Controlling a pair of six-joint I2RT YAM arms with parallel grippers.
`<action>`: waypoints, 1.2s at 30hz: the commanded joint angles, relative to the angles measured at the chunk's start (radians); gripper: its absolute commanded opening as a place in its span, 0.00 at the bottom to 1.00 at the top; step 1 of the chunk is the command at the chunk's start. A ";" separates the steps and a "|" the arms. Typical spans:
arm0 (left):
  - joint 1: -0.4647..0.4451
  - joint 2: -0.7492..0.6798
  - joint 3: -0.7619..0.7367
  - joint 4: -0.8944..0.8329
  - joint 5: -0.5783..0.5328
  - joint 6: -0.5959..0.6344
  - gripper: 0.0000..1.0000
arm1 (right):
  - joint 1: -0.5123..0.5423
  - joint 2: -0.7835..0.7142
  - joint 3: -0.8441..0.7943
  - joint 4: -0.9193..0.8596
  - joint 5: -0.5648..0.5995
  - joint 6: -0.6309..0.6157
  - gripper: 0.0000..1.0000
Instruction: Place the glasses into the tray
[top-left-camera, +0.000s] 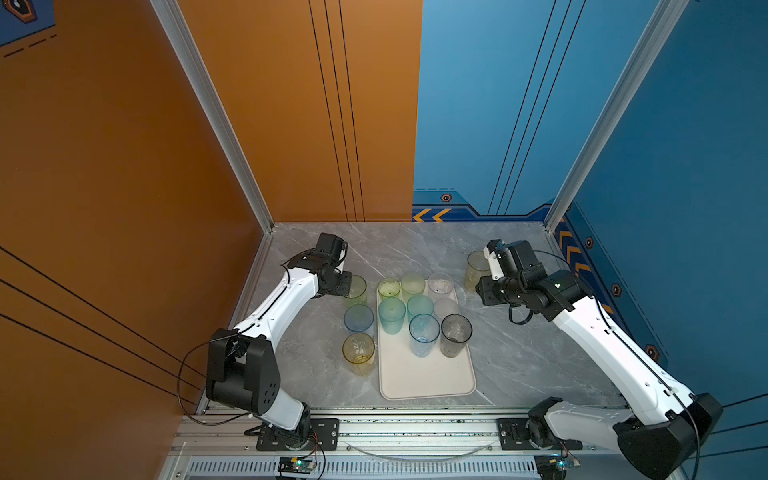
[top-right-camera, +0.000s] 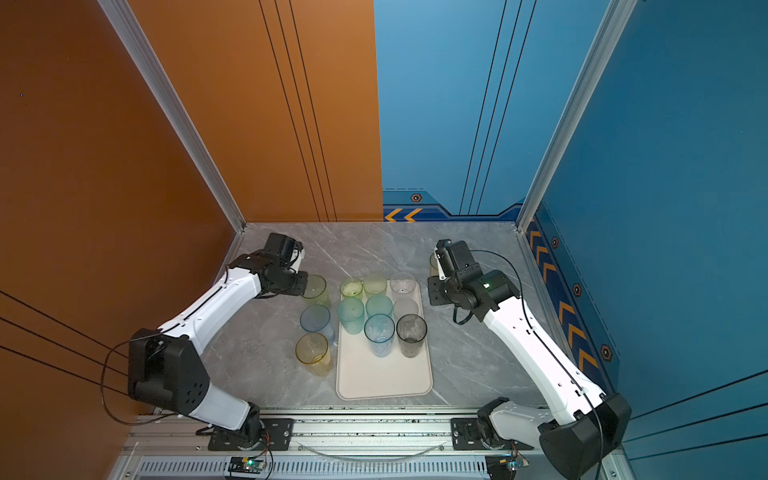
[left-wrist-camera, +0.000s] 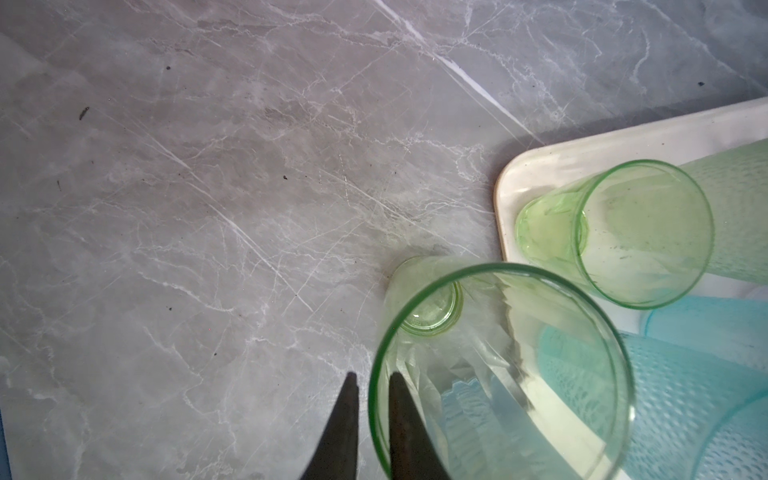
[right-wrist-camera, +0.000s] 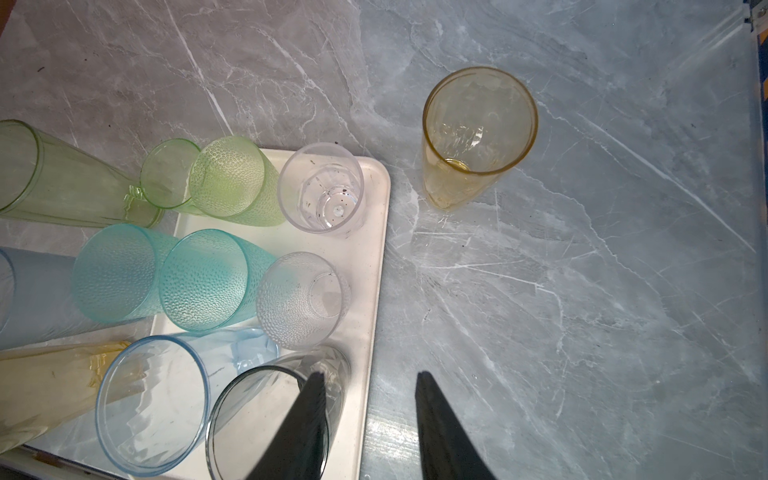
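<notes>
The cream tray (top-left-camera: 424, 374) lies lengthwise in the middle of the grey marbled bench (top-left-camera: 519, 353). I count eight glasses upright on its far half. A small green glass (top-left-camera: 388, 288), a dimpled yellow-green glass (top-left-camera: 412, 284) and a clear glass (top-left-camera: 440, 284) stand along the far edge. Behind them come a teal glass (top-left-camera: 392, 314), a second teal glass (top-left-camera: 419, 306) and a frosted glass (top-left-camera: 446, 307), and nearest me a blue glass (top-left-camera: 424, 332) and a smoky grey glass (top-left-camera: 456, 331). On my left, the left pincer (left-wrist-camera: 372, 376) is closing on the wall of the tall green glass (top-left-camera: 356, 286), one finger inside the rim and the other outside. That glass stands on the bench just off the tray's far left corner. In line with it along the tray's left rim, also on the bench, stand a pale blue glass (top-left-camera: 358, 319) and a yellow glass (top-left-camera: 358, 351). The right pincer (right-wrist-camera: 369, 376) is released, its fingers apart with nothing between them, and hangs over the tray's right rim next to the smoky grey glass. The amber glass (right-wrist-camera: 478, 133) stands alone on the bench off the tray's far right corner, clear of the rim. In both top views the right arm partly hides it.
</notes>
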 joint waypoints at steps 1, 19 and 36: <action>0.009 0.021 0.031 -0.024 -0.009 0.015 0.16 | -0.008 0.013 -0.011 0.005 -0.015 -0.018 0.36; 0.017 0.031 0.048 -0.044 -0.016 0.027 0.02 | -0.014 0.016 -0.008 0.005 -0.021 -0.021 0.35; 0.019 -0.185 0.066 -0.055 -0.052 0.046 0.00 | -0.012 0.012 -0.020 0.032 -0.049 -0.015 0.34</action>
